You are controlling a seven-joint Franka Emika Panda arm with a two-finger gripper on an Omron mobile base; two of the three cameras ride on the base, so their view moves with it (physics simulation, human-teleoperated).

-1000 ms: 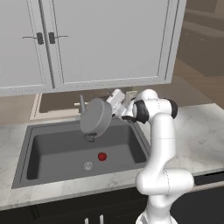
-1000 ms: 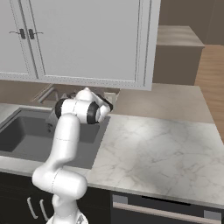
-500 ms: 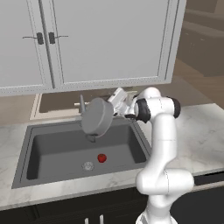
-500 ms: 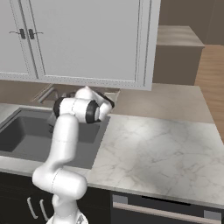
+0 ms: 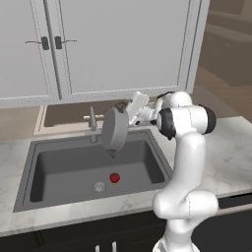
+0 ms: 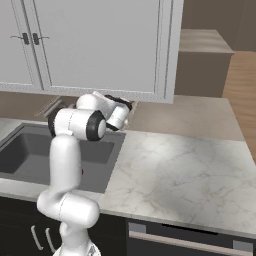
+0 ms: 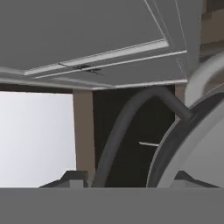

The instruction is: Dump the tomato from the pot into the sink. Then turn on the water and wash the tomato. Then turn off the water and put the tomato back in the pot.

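While the gripper (image 5: pixel 129 114) grips the pot (image 5: pixel 114 130) by its rim, the pot hangs tipped on edge above the sink (image 5: pixel 59 168). Tomato (image 5: pixel 114 177) lies on the basin floor beside the drain (image 5: pixel 99 186).

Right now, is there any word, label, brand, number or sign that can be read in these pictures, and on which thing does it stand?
None: no text can be read.
The pot, the sink, the tomato, the cabinet doors and the marble counter all show plain surfaces.
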